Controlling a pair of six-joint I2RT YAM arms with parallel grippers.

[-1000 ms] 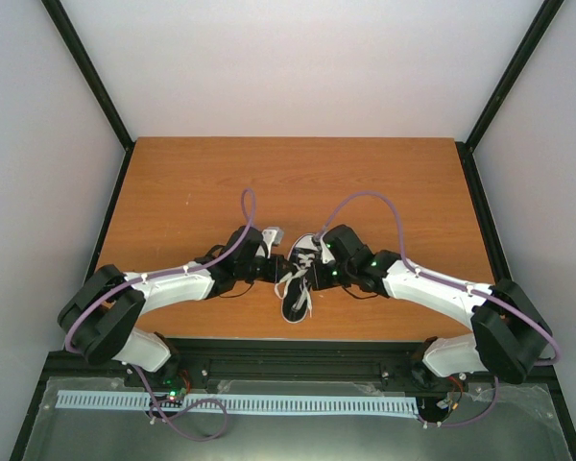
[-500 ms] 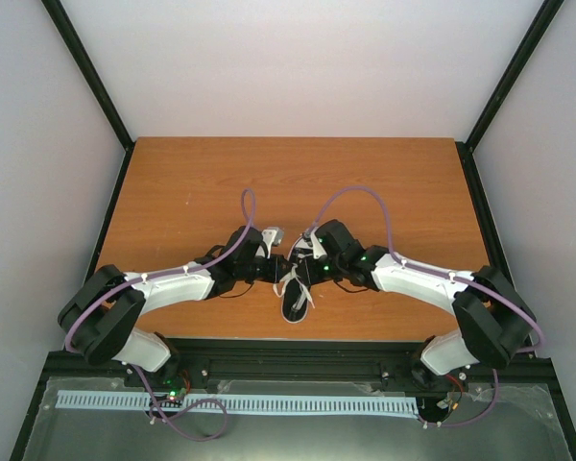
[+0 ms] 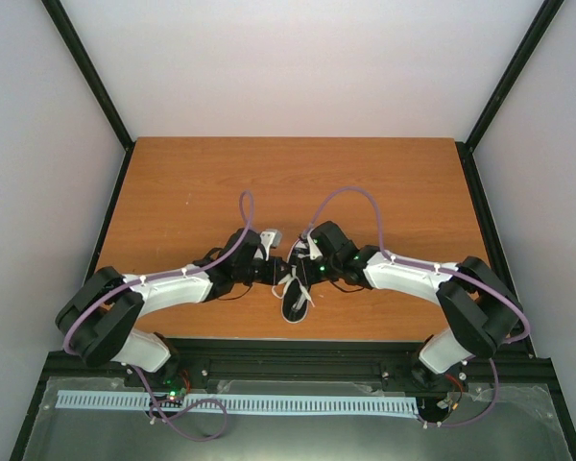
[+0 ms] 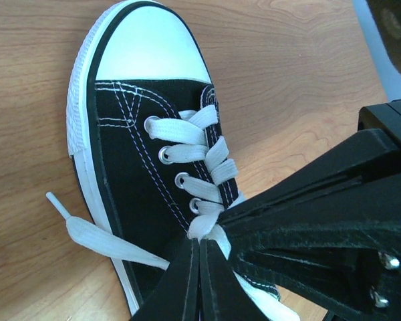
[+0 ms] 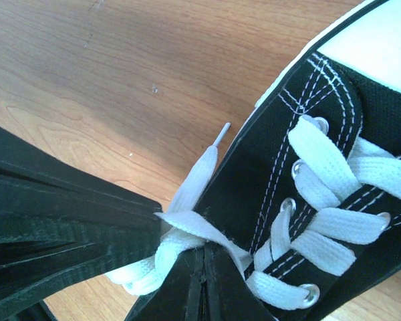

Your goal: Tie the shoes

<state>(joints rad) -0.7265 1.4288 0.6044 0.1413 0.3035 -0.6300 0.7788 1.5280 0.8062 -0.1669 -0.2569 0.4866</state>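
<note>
Barely begun: shoe (image 3: 295, 305) sat near the table's (image 3: 192, 182) 6 o'clock edge, laces (image 4: 187, 130) threaded, no bow evident; left claw (image 4: 200, 251) and right claw (image 5: 202, 257) each pinched the laces tight

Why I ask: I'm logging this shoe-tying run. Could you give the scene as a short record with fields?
shoe: one black canvas sneaker with a white toe cap, resting on the wooden table
lacing: white laces threaded through the eyelets, no bow visible
loose part: one lace end lies on the table beside the sole
left: the left hand is shut on a strand of the laces by the last eyelet
right: the right hand is shut on a strand at the shoe's side
</note>
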